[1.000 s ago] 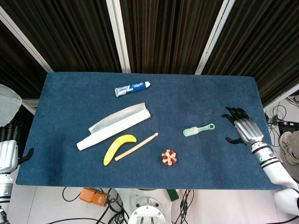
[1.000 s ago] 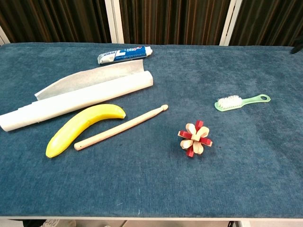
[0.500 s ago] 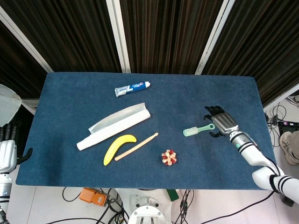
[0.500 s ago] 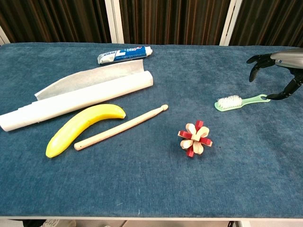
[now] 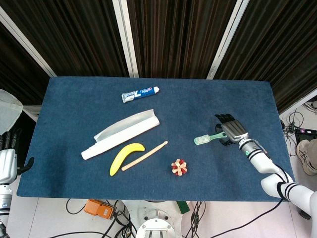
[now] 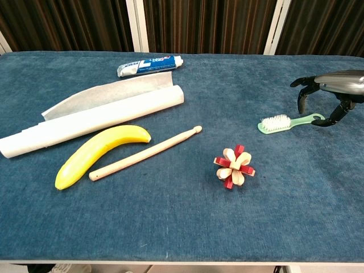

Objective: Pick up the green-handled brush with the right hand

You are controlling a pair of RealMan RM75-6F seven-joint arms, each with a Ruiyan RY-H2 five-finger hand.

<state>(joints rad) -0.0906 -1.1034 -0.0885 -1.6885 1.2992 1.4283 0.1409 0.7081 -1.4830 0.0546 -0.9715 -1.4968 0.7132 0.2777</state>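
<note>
The green-handled brush [image 5: 207, 138] [image 6: 284, 122] lies flat on the blue table, white bristles to the left and its ringed handle end to the right. My right hand [image 5: 232, 130] [image 6: 330, 91] hovers over the handle end, fingers spread and arched down on either side of it, holding nothing. At the far left edge of the head view, my left hand [image 5: 7, 161] hangs beside the table with its fingers apart and empty.
A red and cream puzzle ball [image 6: 234, 166] sits left of and nearer than the brush. Further left lie a wooden stick [image 6: 145, 153], a banana [image 6: 98, 152], a white paper roll [image 6: 94, 116] and a toothpaste tube [image 6: 149, 65]. The table's right edge [image 5: 278, 134] runs just beyond my right hand.
My right hand has swung in from the table's right edge to above the brush handle, then sunk a little closer over it. The brush and my left hand have not moved.
</note>
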